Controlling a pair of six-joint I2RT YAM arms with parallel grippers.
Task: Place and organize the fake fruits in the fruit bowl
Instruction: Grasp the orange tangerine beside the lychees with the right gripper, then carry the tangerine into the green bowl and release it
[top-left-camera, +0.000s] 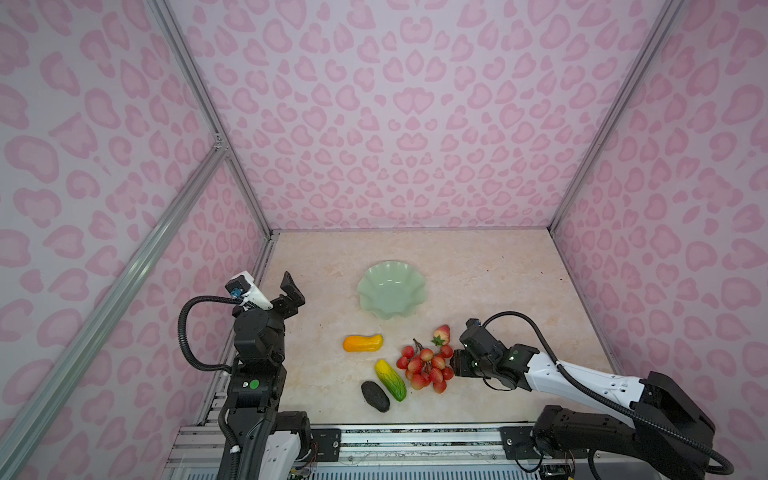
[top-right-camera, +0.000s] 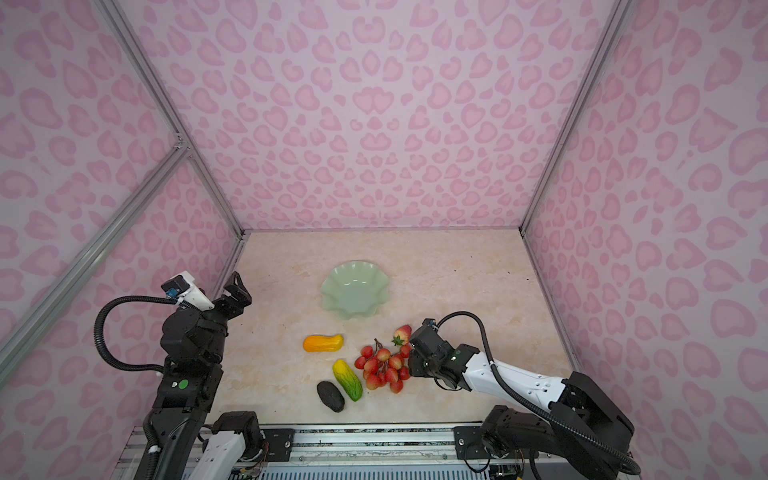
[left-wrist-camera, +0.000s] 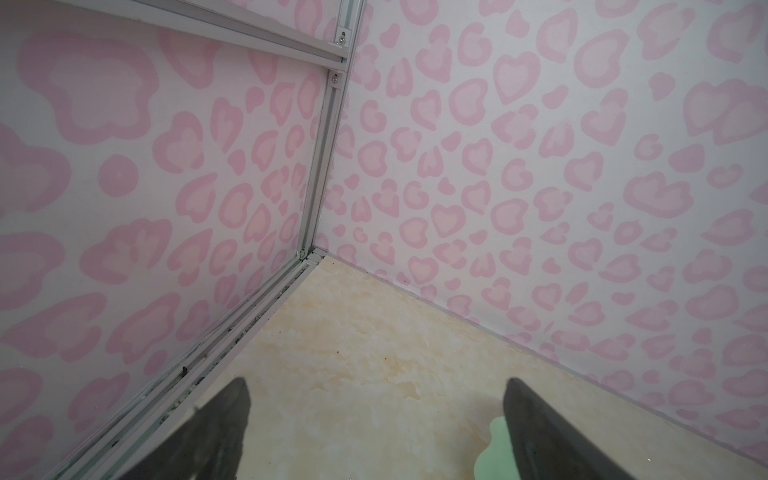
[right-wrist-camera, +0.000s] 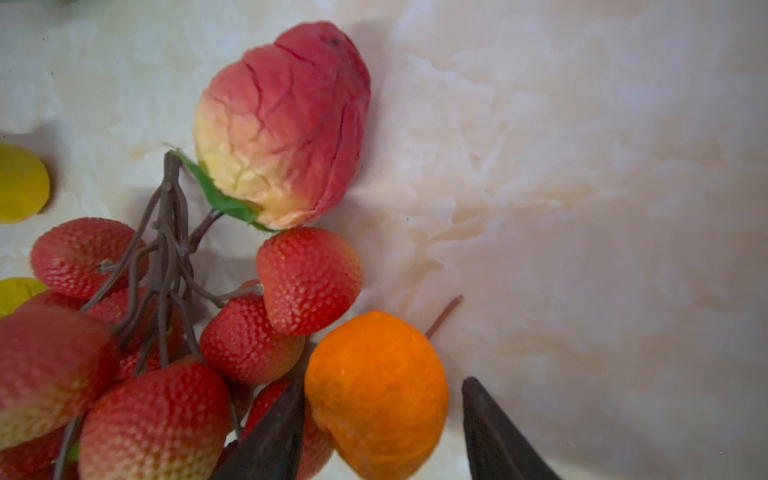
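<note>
There, orange ball (right-wrist-camera: 376, 395) between jaws of right hand (right-wrist-camera: 383, 384).

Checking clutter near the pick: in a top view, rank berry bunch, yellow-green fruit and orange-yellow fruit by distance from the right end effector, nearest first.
1. Berry bunch: right against the right end effector, on its left-arm side.
2. Yellow-green fruit: just beyond the bunch, toward the front edge.
3. Orange-yellow fruit: farthest, nearer the left arm.

The bowl (top-left-camera: 390, 291) is pale mint green, the table (top-left-camera: 498, 270) cream and marble-veined, the walls (top-left-camera: 374, 104) lilac with pink blotches (some heart-shaped); the ball (right-wrist-camera: 376, 395) orange, the berries (right-wrist-camera: 309, 278) pimpled red.
</note>
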